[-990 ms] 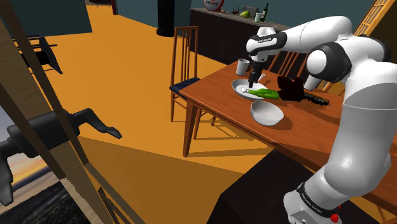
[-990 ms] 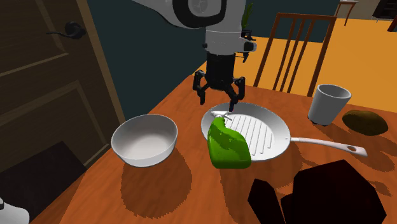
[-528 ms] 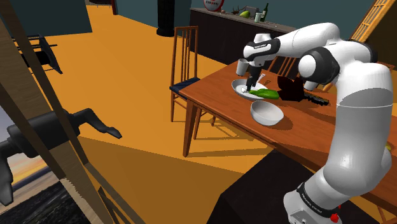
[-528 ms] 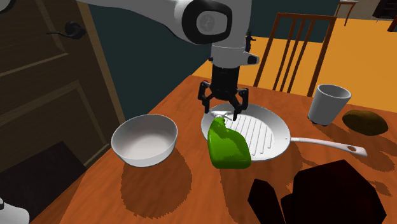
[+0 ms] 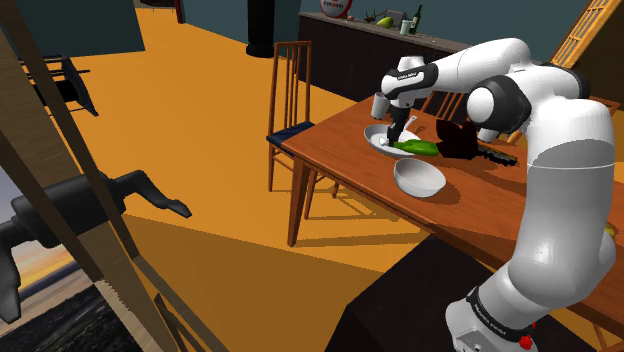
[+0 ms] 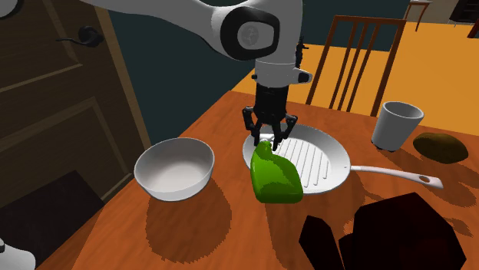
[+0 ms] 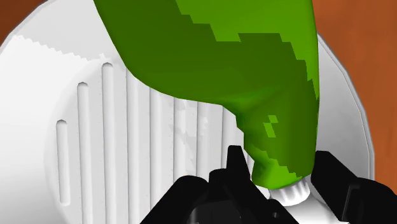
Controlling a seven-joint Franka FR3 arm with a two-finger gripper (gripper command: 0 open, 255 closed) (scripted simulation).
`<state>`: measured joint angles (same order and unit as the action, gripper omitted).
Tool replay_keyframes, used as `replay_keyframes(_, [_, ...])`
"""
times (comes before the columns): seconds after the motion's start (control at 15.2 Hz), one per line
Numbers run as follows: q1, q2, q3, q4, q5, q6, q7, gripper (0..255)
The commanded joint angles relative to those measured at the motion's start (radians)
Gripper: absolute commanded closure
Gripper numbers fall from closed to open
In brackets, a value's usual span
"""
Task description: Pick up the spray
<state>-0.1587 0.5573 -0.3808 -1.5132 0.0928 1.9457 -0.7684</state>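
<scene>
So, biggest thing first: the wooden table runs across the right half of the shoulder view, and the white arm rises from the lower right corner and bends over toward the upper middle of the frame. You've got a wooden chair tucked in at the table's far left corner.

Switch to the second exterior view and you'll see a white bowl sitting left of centre. Right beside it is a white ribbed pan, its handle pointing off to the right. A white cup stands near the right edge, apart from the pan.

The green spray bottle lies on its side, part in the pan and part over its left rim, just right of the bowl, with its neck pointing toward the top of the frame.

Your gripper is straight down on that neck. From the wrist camera the two black fingers sit tight against either side of the neck, just above the white collar, so it looks clamped on the bottle, which is lying in the pan.
</scene>
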Motion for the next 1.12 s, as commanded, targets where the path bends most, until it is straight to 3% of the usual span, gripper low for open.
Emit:
replay_keyframes(0.0, [0.0, 0.0, 0.0, -0.001, 0.0, 0.0, 0.0, 255])
replay_keyframes(0.26, [0.0, 0.0, 0.0, -0.002, 0.0, 0.001, 0.0, 255])
replay_keyframes(1.06, [0.0, -0.045, -0.011, 0.093, -0.016, -0.136, 0.0, 255])
